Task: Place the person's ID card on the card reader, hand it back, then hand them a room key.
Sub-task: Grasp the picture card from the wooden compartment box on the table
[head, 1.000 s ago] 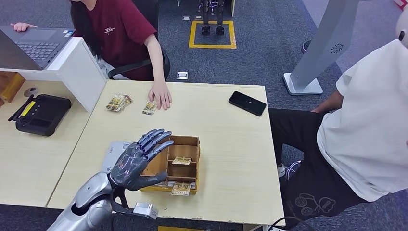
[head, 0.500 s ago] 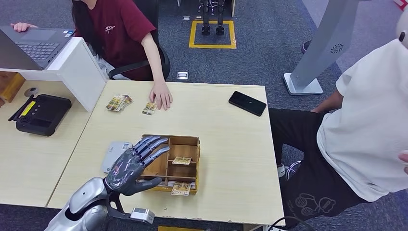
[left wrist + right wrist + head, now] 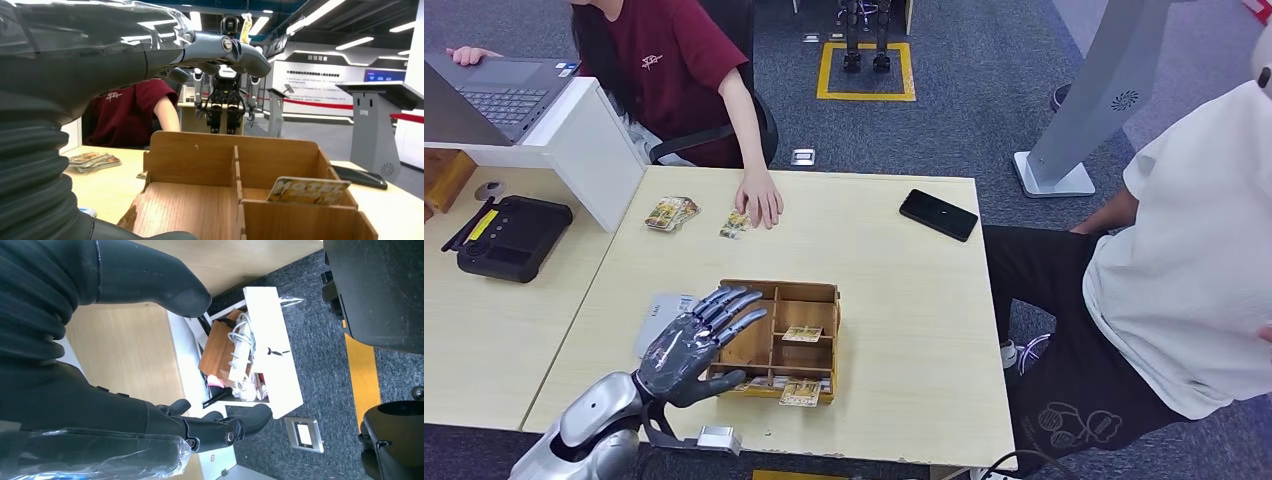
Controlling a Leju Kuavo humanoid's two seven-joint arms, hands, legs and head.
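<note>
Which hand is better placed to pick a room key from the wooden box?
Left. The left hand hovers open over the wooden box holding the key cards; the right hand hangs beside the table.

The card (image 3: 309, 190) standing in the wooden box (image 3: 200, 165) reads "HOTEL"; other print is too small to read.

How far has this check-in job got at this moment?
Nothing looks done: the card reader shows no card on it. In hand: the empty left hand hovers spread over the wooden box holding key cards. A card lies by the seated person's hand. Reading, return and key handover remain.
</note>
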